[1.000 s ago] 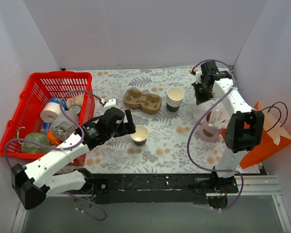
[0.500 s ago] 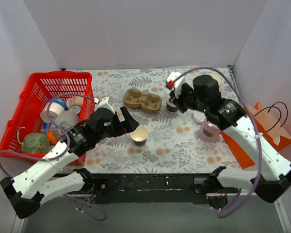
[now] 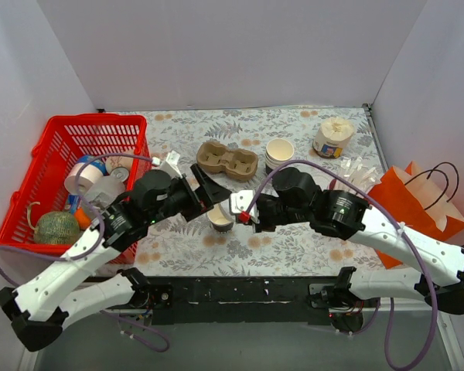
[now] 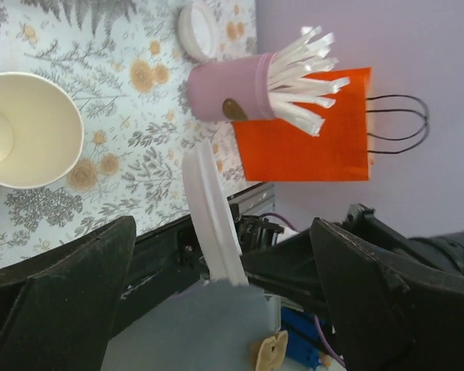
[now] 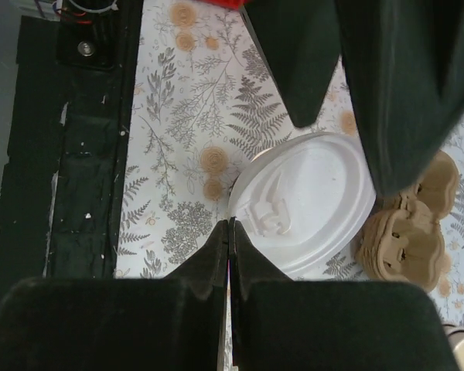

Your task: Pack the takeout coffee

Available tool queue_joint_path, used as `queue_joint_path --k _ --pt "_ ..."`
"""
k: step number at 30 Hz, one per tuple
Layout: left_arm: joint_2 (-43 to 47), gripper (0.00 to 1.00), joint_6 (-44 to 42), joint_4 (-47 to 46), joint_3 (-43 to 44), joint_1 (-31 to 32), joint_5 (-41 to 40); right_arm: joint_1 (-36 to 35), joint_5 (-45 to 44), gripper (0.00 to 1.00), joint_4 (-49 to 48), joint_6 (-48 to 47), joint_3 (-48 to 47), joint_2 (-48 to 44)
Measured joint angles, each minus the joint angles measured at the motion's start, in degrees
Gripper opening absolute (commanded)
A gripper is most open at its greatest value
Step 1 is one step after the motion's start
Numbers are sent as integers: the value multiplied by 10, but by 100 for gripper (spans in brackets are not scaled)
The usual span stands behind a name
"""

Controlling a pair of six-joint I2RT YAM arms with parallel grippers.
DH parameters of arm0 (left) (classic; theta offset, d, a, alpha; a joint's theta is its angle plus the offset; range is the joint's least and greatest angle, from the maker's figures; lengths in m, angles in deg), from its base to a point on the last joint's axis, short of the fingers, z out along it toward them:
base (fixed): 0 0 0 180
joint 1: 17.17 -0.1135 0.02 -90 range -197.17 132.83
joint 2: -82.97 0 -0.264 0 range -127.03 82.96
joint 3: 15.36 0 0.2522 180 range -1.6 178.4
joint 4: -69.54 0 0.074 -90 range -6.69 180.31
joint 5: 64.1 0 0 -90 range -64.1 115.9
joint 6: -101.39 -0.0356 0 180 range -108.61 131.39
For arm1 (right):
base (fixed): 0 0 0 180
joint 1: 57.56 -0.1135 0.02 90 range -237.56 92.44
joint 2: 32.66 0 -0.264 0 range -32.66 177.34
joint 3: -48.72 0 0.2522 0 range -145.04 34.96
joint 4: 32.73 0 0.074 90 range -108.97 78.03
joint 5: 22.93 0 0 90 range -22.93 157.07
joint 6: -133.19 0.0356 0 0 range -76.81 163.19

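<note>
Top external view: we've got the cup (image 3: 222,216) standing upright and lidless in the middle of the table, just in front of the carrier (image 3: 227,161). The left gripper (image 3: 207,199) is high above it with its jaws spread wide and nothing in them. The right gripper (image 3: 249,216) comes in from the other side, jaws pressed together on the rim of the white lid (image 3: 240,203), so the lid is well above the cup's mouth and not seated on it.

In the right wrist view the pinch is right on the lid's edge, so it's a thin hold. We reckon that lid is flexy plastic and could twist or pop out if it's pushed down off-centre.

The cup looks empty from the left wrist view, so we'd guess it's very light. Thin paper walls too, easy to crush and easy to knock over. We'd take it around the middle of the wall or just under the rolled rim, where it should be stiffest. We'd squeeze gently, just enough to brace it while the lid gets pressed on. The bag (image 3: 417,216) is well off to the right.
</note>
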Motion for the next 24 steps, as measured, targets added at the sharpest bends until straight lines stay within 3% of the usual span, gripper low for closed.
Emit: queue_joint_path --k 1,4,5,7,9,10,14,16,17,18,19,22,24 --pt "-23 97 0 -3 1 0 12 -6 2 1 0 -3 0 6" --pt "-85 78 -1 2 6 0 23 -14 3 1 0 -12 0 23" --pt "-105 64 -3 7 7 0 23 -15 4 1 0 -14 0 26" --pt "-126 50 -1 18 7 0 23 -15 9 1 0 -17 0 29" --pt "-132 27 0 25 7 0 22 -15 12 1 1 -19 0 29" --pt "-131 21 2 27 7 0 20 -15 12 1 1 -20 0 29" --pt "-121 1 10 32 7 0 12 -16 12 1 1 -22 0 35" --pt "-120 0 16 37 7 0 7 -17 10 1 -1 -20 2 38" --pt "-120 0 20 41 7 0 5 -18 9 7 -5 -19 5 39" --pt "-120 0 24 47 7 0 3 -19 7 27 -9 -17 10 38" --pt "-120 0 30 52 7 0 2 -21 5 36 -16 -14 16 38" --pt "-120 0 54 70 7 0 -4 -29 -23 53 -38 -8 42 38" --pt "-120 0 78 87 7 0 -17 -37 -47 85 -53 -5 61 36"
